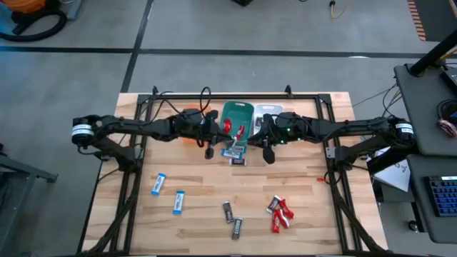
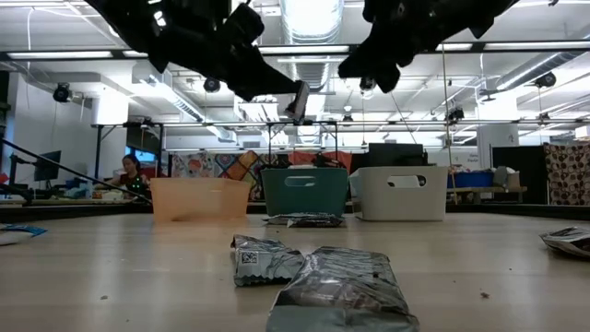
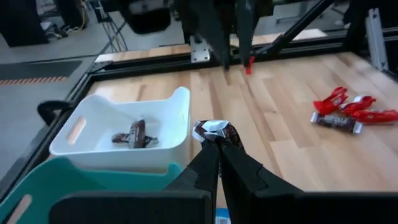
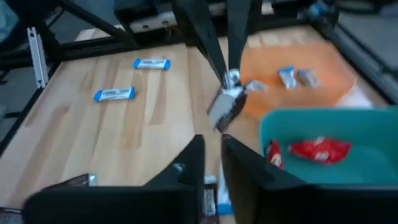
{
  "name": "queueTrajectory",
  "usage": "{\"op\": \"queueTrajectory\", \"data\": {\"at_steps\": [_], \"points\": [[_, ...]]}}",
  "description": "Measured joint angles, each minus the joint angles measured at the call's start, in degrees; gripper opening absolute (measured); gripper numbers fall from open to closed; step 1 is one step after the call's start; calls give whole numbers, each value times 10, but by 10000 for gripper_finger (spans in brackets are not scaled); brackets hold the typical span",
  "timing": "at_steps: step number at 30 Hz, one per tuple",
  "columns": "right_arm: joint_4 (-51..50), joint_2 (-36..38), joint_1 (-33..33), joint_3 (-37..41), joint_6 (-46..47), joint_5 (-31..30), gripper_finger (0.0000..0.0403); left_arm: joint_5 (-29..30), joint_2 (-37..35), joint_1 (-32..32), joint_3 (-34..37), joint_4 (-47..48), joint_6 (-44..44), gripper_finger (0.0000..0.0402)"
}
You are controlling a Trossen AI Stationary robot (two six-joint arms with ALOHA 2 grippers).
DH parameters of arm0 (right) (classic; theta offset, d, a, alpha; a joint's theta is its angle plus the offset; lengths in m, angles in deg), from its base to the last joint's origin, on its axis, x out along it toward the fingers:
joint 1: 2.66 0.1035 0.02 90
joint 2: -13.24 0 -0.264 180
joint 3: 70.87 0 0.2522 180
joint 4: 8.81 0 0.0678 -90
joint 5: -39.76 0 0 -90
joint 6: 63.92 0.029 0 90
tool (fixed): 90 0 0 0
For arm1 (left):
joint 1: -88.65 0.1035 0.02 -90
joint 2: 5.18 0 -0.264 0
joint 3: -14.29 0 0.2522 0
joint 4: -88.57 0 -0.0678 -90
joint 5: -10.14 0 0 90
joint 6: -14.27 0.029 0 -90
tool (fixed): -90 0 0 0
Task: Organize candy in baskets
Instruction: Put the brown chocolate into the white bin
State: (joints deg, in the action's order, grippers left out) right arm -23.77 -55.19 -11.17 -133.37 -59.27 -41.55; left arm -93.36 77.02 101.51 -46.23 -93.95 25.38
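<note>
Candy in a dark wrapper (image 3: 214,130) is pinched by one end between the pressed-together fingers of the left gripper (image 3: 217,146). It is carried high above the table, just in front of the teal basket (image 1: 237,106) and toward its orange-basket side. The bar hangs roughly on end, slightly tilted.

Its likely home, judging by the dark bars already lying inside, is the white basket (image 3: 124,158), which sits against the teal basket's other side. So the bar has to cross past the teal one, away from the orange basket (image 2: 198,198).

The left arm reaches in long and level from beyond the orange basket, with its wrist angled down.

The right gripper (image 4: 211,158) hangs in front of the seam between the teal and white baskets and faces the left one. Its fingers stand a little apart with nothing between them. It is nearer the white basket, so a handover looks as plausible to me as a direct drop.
</note>
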Motion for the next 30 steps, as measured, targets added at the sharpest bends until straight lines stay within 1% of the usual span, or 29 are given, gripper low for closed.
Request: {"op": "queueTrajectory", "data": {"at_steps": [4, 7, 10, 12, 14, 16, 20, 25, 27, 30], "points": [[0, -3, 0, 10, 52, -41, 110, -19, 6, -1, 0, -22, -16, 0], [9, -18, 0, 20, 74, -43, 149, -22, 6, -2, 0, -34, -24, 0], [56, -47, 0, 23, 79, -36, 184, -22, 7, -2, 0, -60, -37, 0], [83, -66, 0, 25, 65, -17, 203, -22, 7, -3, 0, -70, -41, 0], [117, -83, 0, 25, 61, 4, 217, -22, 7, -4, 0, -70, -41, 0], [148, -94, 0, 25, 60, 8, 226, -22, 7, -5, 0, -70, -44, 0], [185, -111, 0, 25, 56, 7, 230, -21, 10, -11, 0, -68, -46, 0], [203, -116, 0, 25, 44, 13, 219, -21, 10, -18, 0, -70, -46, 0], [203, -116, 0, 25, 42, 18, 206, -21, 11, -19, 0, -70, -46, 0], [219, -116, 0, 25, 36, 27, 170, -21, 14, -19, 0, -72, -46, 0]]}}
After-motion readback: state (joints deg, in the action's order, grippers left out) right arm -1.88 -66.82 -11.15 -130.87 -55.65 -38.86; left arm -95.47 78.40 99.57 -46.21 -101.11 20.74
